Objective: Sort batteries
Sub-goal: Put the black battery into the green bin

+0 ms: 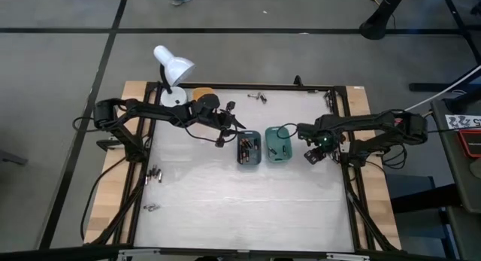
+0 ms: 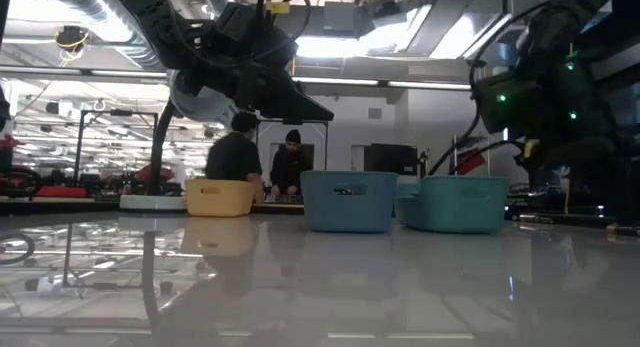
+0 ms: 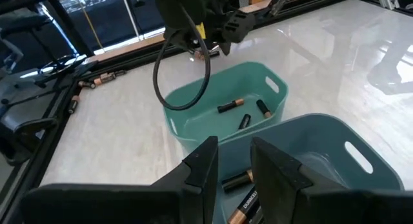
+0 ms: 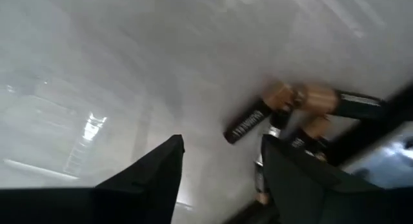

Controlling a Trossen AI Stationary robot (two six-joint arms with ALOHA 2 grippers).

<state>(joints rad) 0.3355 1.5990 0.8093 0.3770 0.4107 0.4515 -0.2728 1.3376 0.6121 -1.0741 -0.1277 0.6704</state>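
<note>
Between the two arms, at the middle of the white table [image 1: 248,208], small cylindrical batteries with dark bodies and copper-coloured ends lie sorted into two rounded plastic trays standing side by side: several in the blue-grey tray [image 1: 249,149], a few [image 3: 244,112] in the teal-green tray [image 1: 279,144]. More batteries lie loose — a cluster [image 4: 303,114] against the table's right edge frame, a few [image 1: 258,96] by the far edge, others [image 1: 154,173] near the left edge (small and hard to count from above).

Over the far left corner of the blue-grey tray hangs the left gripper [image 3: 232,166], its dark fingers [image 3: 201,169] parted by a narrow gap with nothing between them; batteries in the tray show just below.

Low beside the right-hand cluster, the right gripper [image 4: 222,169] has its fingers [image 4: 158,169] apart — the batteries sit just ahead of the gap, and none is gripped.

Farther out, a white desk lamp [image 1: 173,73] and an orange tray [image 1: 201,94] stand at the table's far left corner. Two people [image 2: 262,157] show in the room behind.
</note>
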